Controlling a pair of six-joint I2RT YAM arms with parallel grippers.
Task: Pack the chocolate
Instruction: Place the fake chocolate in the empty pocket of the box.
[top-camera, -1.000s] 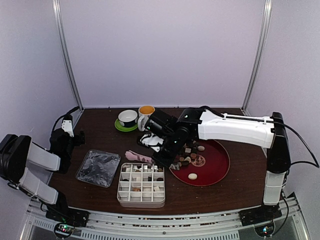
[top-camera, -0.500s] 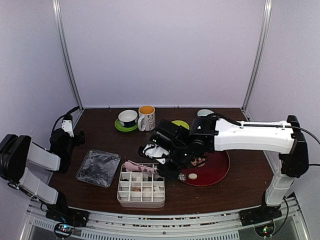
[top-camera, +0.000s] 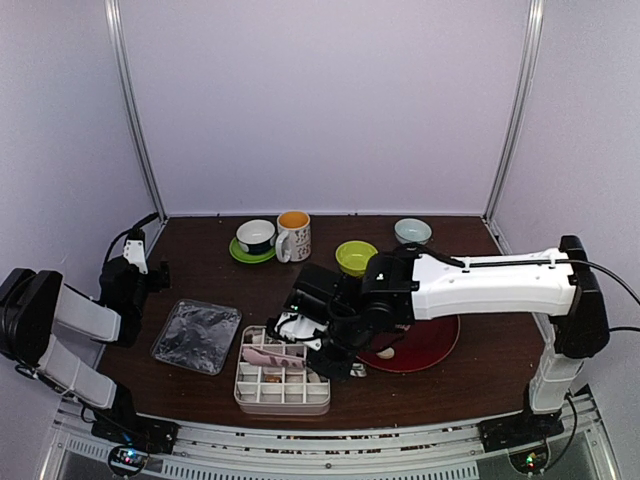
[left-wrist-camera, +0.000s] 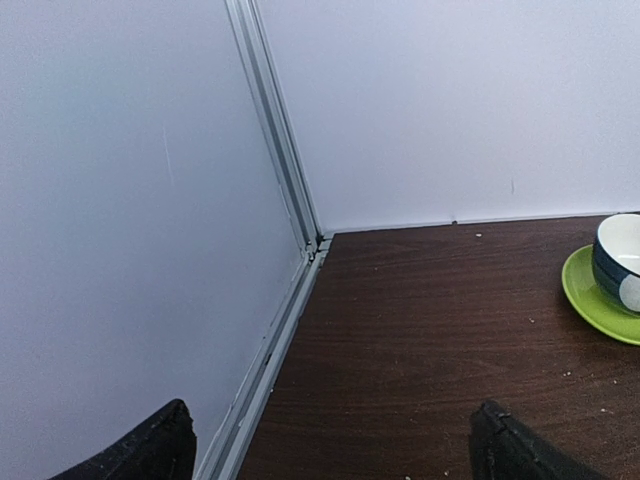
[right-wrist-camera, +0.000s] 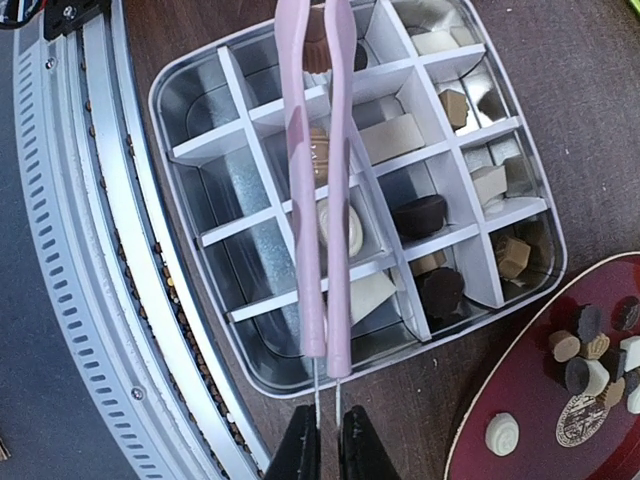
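**Pink tongs held over the compartment tray**

The right gripper (right-wrist-camera: 318, 447) has its jaws pinched narrow on the handle end of the long pink plastic tongs (right-wrist-camera: 316, 200). The tongs reach across the silver metal tray of square compartments (right-wrist-camera: 245, 190). A tan piece seems nipped between the tong tips, though the frame edge cuts that end short. Small chocolate pieces (right-wrist-camera: 420, 213), dark brown, tan and cream-white, lie in many compartments. More sit on the round dark-red plate (right-wrist-camera: 520, 400) just beside the tray. The left gripper (left-wrist-camera: 335, 455) sits well apart near the left wall, jaws spread wide above the dark brown wooden desk (left-wrist-camera: 430, 330), holding nothing.
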